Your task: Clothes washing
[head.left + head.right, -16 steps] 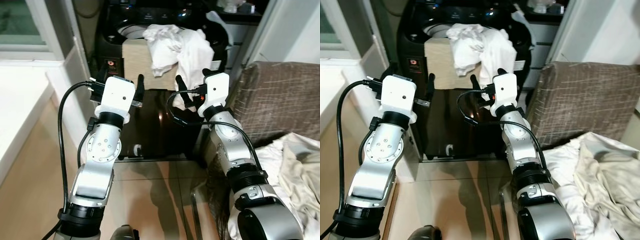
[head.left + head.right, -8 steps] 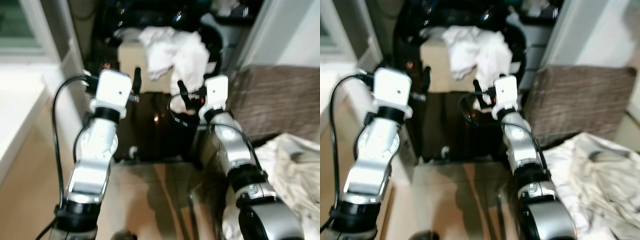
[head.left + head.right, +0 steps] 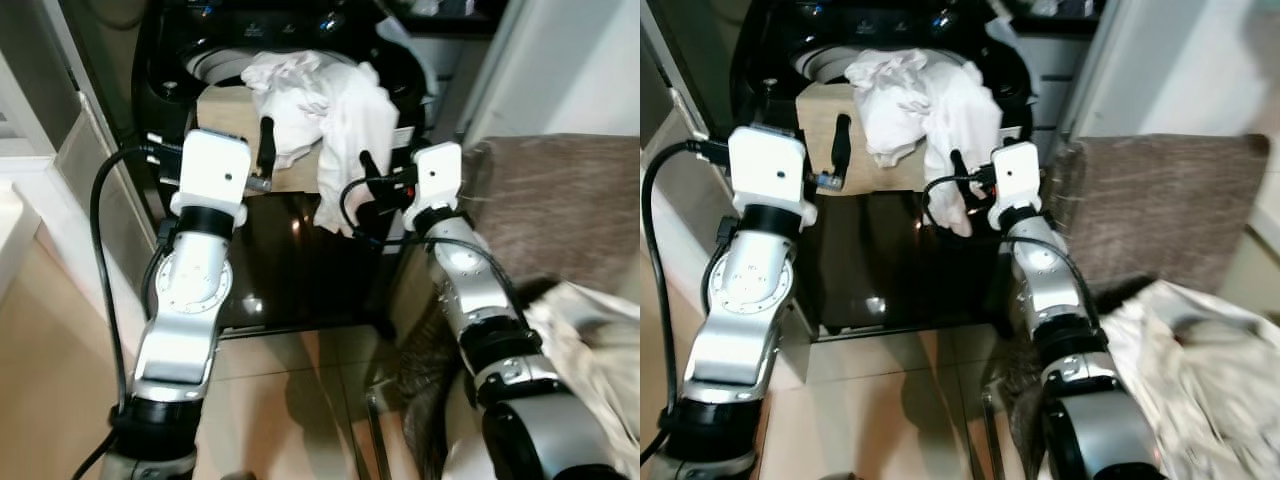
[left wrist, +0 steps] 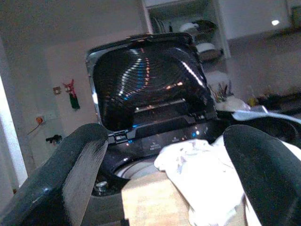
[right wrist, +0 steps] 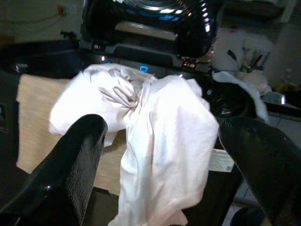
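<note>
Floor tiles (image 3: 60, 380) in a pale tan run along the left of the head views, beside a white ledge (image 3: 12, 215) at the far left edge. Next comes the left arm, raised, its gripper (image 4: 164, 188) held before the front of a black top-loading washing machine (image 3: 290, 250); in the left wrist view its two black fingers (image 4: 70, 174) stand well spread with nothing between them, pointing at the machine's upper edge. The machine's lid (image 4: 150, 80) is up, tilted back, with small blue lights on the control strip below it. A stiff beige board sits over the machine's front rim, and on top of it lies a bundle of white clothes (image 3: 335, 105), piled at the opening and trailing down over the glossy black front panel. Whether any part of the bundle is inside the drum cannot be told. The right gripper (image 5: 174, 155) is raised just beside the hanging end of the white clothes; the right wrist view shows its fingers (image 5: 70, 160) wide apart, the fabric ahead of them and not pinched. Contact between the fingertips and the fabric cannot be confirmed. Further right stands a brown woven seat or cushion (image 3: 560, 200), near the machine's side. At the lower right lies a heap of pale fabric (image 3: 1200, 370), blurred.
</note>
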Tool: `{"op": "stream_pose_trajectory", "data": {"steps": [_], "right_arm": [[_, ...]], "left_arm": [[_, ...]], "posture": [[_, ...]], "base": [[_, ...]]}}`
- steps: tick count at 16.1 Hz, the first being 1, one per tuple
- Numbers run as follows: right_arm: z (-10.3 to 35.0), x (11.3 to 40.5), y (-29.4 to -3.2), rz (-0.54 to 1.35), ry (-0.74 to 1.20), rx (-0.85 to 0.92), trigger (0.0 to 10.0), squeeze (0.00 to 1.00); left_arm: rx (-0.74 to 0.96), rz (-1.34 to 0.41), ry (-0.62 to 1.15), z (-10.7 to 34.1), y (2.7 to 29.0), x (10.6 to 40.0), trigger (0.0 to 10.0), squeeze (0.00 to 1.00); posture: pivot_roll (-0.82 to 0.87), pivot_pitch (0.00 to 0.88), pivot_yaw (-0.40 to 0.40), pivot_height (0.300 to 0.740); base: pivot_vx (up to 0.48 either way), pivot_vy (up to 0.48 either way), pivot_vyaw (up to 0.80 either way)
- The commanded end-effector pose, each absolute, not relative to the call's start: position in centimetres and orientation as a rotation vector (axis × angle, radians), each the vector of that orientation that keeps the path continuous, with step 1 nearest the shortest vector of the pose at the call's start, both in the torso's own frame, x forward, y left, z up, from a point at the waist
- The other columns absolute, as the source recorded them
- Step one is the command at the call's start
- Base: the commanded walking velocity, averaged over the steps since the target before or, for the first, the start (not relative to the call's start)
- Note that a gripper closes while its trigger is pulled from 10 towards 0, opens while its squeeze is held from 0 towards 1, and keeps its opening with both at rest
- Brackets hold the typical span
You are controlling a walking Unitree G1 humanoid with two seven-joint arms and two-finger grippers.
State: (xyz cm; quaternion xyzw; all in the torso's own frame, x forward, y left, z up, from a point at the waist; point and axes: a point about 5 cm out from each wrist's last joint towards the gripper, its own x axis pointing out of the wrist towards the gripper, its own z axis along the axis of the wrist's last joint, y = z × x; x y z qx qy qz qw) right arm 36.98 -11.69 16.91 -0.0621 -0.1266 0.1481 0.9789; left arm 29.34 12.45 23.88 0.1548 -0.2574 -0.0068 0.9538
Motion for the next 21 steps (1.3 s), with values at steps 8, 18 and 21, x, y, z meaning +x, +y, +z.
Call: {"op": "stream_pose_trajectory", "data": {"steps": [8,18,21], "right_arm": [[17.5,37.0,-10.4,0.465,-0.236,-0.070,10.0,0.00],[16.3,36.0,-10.7,0.555,-0.141,-0.053,10.0,0.00],[16.3,36.1,-10.5,0.543,-0.136,-0.054,10.0,0.00]], "left_arm": [[0.301,0.027,-0.574,24.7,13.1,29.2,10.0,0.00],[0.430,-0.041,-0.497,24.2,12.1,30.3,10.0,0.00],[0.434,-0.018,-0.487,24.3,12.3,30.3,10.0,0.00]], "posture": [[0.10,0.000,-0.078,0.740],[0.08,0.020,-0.061,0.740],[0.08,0.028,-0.063,0.740]], "base": [[0.310,0.363,0.00],[0.265,0.037,0.00],[0.286,-0.382,0.00]]}}
